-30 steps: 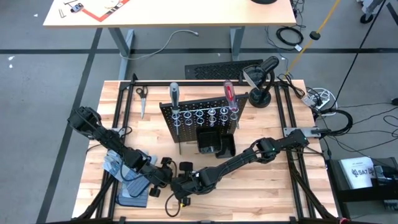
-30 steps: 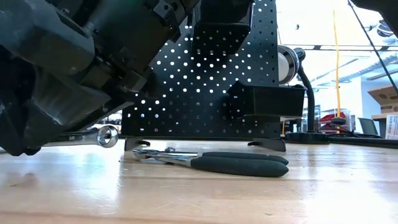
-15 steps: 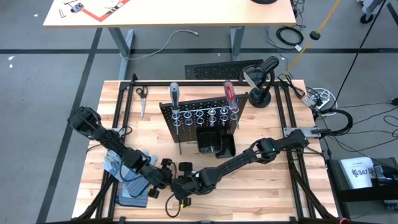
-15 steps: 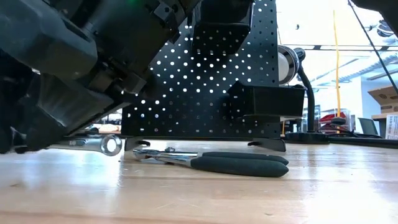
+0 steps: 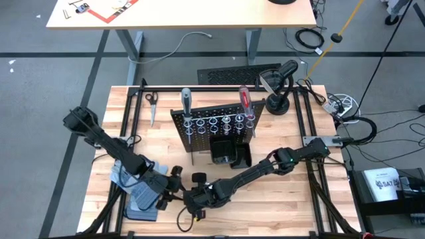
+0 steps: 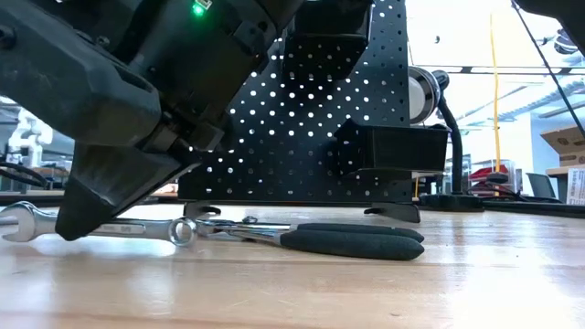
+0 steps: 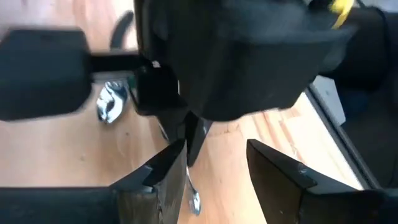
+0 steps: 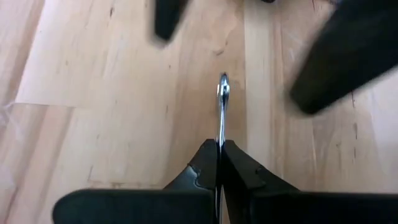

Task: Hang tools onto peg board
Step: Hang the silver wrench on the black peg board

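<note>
**Thin steel wrench pinched low over the counter, pegboard still to reach**

Because the slim silver wrench [image 8: 222, 106] is flat polished steel, it is stiff and fairly light but slick, and a pinch across its narrow shank can let it pivot or slide if the grip is off-centre. Starting at the left, the left gripper [image 7: 211, 171] hovers with its fingers spread apart and empty, low over the front-left of the pale wooden counter [image 5: 285, 206], beside the blue-grey work gloves [image 5: 136, 199]. Just right of it, the right gripper [image 8: 219, 163] has its fingers pressed together on the wrench's shank; in the low view the wrench [image 6: 101, 226] lies almost level, at or just above the wood, and I cannot tell whether it touches. A hold nearer the middle of the shank would probably balance it better.

Further right in the low view, black-handled pliers [image 6: 320, 238] lie flat on the counter, just beside the wrench's ring end, so a sideways swing risks knocking them. Behind them stands the upright black perforated metal peg board [image 5: 212, 126] with its row of silver rings and a black box bin [image 5: 222, 151]. A grey-handled screwdriver [image 5: 186, 99] and a red-handled screwdriver [image 5: 244, 99] already stand in the end rings, leaving the middle rings free. Open counter lies right of the board; the two arms crowd the front, so lifting straight up looks the cleanest way out.
</note>
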`<action>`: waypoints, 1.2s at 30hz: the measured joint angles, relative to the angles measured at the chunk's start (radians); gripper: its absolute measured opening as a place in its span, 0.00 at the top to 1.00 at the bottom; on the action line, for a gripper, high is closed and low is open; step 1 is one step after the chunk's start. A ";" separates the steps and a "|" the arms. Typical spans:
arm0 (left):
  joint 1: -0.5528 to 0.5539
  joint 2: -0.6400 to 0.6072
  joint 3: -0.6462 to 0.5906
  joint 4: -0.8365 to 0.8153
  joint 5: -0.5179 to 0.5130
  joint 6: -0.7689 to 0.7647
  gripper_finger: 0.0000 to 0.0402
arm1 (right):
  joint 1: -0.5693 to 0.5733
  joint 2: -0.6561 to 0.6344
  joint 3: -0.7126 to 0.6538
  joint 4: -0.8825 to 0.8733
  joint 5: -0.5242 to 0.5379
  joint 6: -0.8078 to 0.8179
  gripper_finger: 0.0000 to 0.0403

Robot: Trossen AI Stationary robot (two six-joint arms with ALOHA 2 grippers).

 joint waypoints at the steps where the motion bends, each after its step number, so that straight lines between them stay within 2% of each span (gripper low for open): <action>1: -0.001 -0.019 0.000 -0.014 -0.006 0.000 0.56 | 0.000 0.000 0.000 0.000 -0.001 0.000 1.00; 7: -0.013 -0.098 -0.001 -0.147 -0.081 -0.004 0.57 | 0.001 -0.002 0.001 0.007 0.000 -0.004 1.00; 16: -0.052 -0.199 -0.010 -0.170 -0.248 0.004 0.57 | 0.003 -0.005 0.002 0.014 0.001 -0.019 1.00; 21: -0.054 -0.255 -0.043 -0.170 -0.308 0.005 0.56 | 0.008 -0.006 0.002 0.035 0.006 -0.034 1.00; 31: -0.094 -0.396 -0.132 -0.067 -0.403 0.071 0.56 | 0.011 -0.010 0.003 0.089 0.010 -0.066 1.00; 36: -0.112 -0.481 -0.186 0.002 -0.405 0.116 0.56 | 0.018 -0.048 0.003 0.098 0.086 -0.094 1.00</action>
